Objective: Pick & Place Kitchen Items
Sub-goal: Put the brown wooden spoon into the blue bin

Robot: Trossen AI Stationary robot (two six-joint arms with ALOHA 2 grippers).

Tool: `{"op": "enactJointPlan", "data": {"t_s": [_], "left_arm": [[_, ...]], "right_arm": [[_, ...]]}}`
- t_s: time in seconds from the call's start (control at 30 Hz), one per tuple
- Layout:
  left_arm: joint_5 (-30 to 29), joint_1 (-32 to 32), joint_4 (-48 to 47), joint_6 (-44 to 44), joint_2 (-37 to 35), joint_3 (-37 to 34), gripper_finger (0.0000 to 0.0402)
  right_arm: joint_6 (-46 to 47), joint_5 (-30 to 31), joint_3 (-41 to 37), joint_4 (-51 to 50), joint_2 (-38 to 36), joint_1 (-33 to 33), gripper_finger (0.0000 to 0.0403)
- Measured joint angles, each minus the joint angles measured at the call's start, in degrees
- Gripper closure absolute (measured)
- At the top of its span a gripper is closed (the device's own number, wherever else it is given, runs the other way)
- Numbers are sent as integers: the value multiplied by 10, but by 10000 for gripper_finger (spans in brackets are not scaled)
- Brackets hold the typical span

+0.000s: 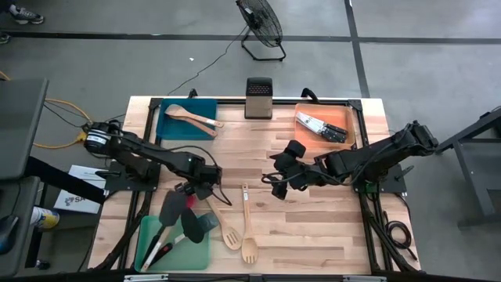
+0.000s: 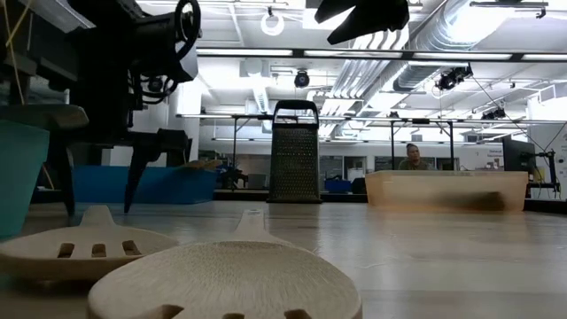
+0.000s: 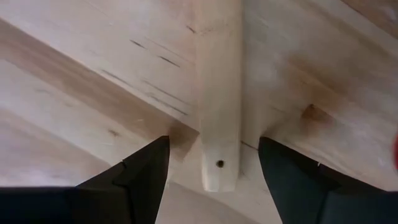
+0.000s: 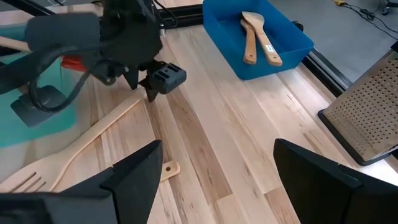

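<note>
no legible text, labels, brands, numbers or signs anywhere

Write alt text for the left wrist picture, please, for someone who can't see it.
A pale wooden handle with a small hole near its end lies on a light wood table. The left gripper is lowered over it, jaws open, one dark finger on each side of the handle.

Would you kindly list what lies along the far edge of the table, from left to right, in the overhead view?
Blue tray holding wooden utensils → upright metal box grater → orange tray holding black-handled knives.
</note>
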Motion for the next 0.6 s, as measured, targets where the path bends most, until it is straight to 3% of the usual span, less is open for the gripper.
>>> {"op": "enactJointPlan", "data": {"t_s": [0.6], "left_arm": [[14, 0, -2, -2, 18, 4, 164]], "right_arm": [[0, 0, 0, -6, 0, 0, 105]]}}
